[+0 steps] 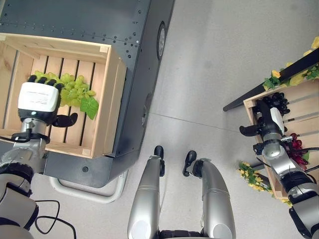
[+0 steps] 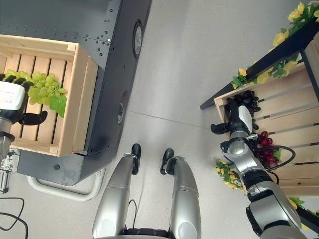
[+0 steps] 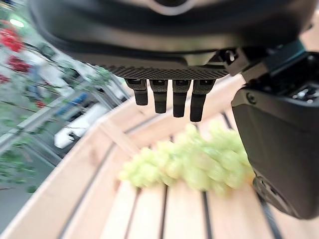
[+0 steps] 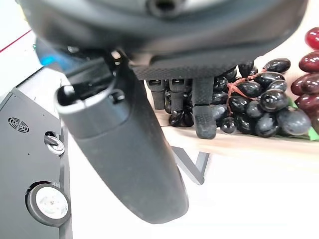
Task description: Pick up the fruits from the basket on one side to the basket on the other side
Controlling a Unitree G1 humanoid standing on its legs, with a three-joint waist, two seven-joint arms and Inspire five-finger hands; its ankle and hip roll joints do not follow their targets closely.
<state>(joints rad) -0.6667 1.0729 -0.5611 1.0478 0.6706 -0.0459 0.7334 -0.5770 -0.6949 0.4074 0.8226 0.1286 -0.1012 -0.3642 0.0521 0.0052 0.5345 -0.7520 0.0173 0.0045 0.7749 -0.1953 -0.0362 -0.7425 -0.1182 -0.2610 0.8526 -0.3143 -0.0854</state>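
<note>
A bunch of green grapes point(image 1: 75, 89) with a leaf lies on the slats of the left wooden crate point(image 1: 112, 99). My left hand point(image 1: 37, 99) hovers over the bunch's near side, fingers point(image 3: 174, 99) straight and thumb spread, holding nothing; the green grapes point(image 3: 194, 159) rest beneath them. At the right, a bunch of black grapes point(image 1: 279, 102) sits in the right wooden crate point(image 1: 299, 94), with red grapes point(image 1: 297, 149) beside it. My right hand point(image 1: 271, 122) reaches into that crate, open, its fingertips point(image 4: 204, 114) against the black grapes point(image 4: 259, 109).
The left crate stands on a dark metal cart point(image 1: 139, 59) with a wheel at its edge. Yellow flowers point(image 1: 249, 177) and leaves trim the right crate's front, and a dark bar point(image 1: 279, 79) crosses above it. Bare grey floor separates the two sides.
</note>
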